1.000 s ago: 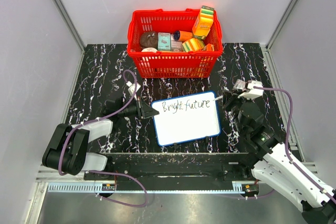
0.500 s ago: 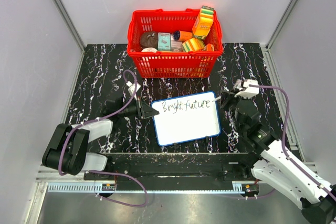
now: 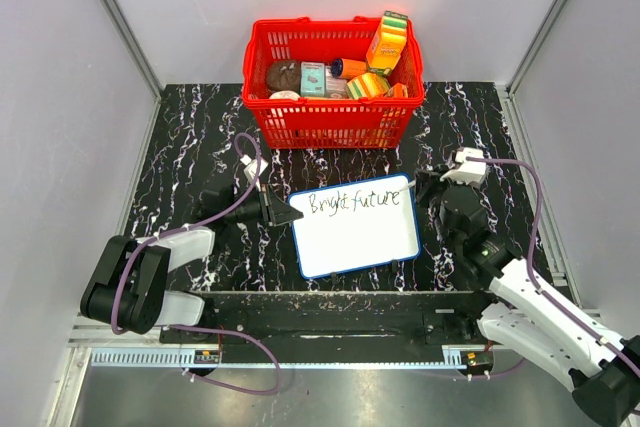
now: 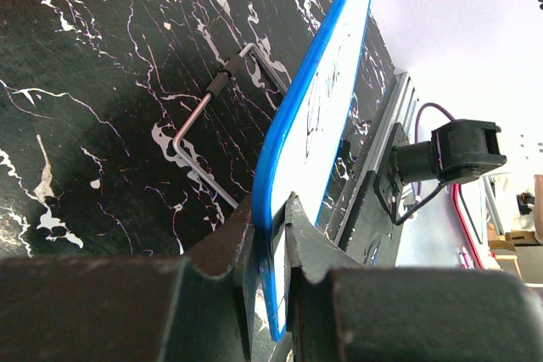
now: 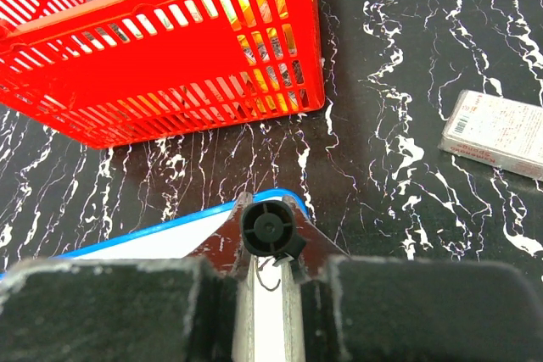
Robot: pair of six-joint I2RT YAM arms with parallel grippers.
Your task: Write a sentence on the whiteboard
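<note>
The whiteboard (image 3: 357,237) stands propped at a tilt in front of the red basket, blue-rimmed. The sentence (image 3: 353,202) reads "Bright future" along its top. My left gripper (image 3: 283,212) is shut on the board's left rim; the left wrist view shows its fingers (image 4: 310,247) pinching the blue edge (image 4: 316,91). My right gripper (image 3: 428,190) hovers at the board's top right corner, shut on a black marker (image 5: 269,228). In the right wrist view, the marker stands over the whiteboard (image 5: 161,239), with a small hooked stroke (image 5: 268,280) just beneath it.
A red basket (image 3: 335,122) full of groceries stands behind the board, and its slatted wall (image 5: 170,65) is close ahead of the right gripper. A small grey packet (image 5: 496,133) lies on the black marble table to the right. The bent metal wire (image 4: 202,120) behind the board is its stand.
My right arm has shifted a little left, bringing the marker closer over the board's top right corner. The left arm and the board have not moved.
</note>
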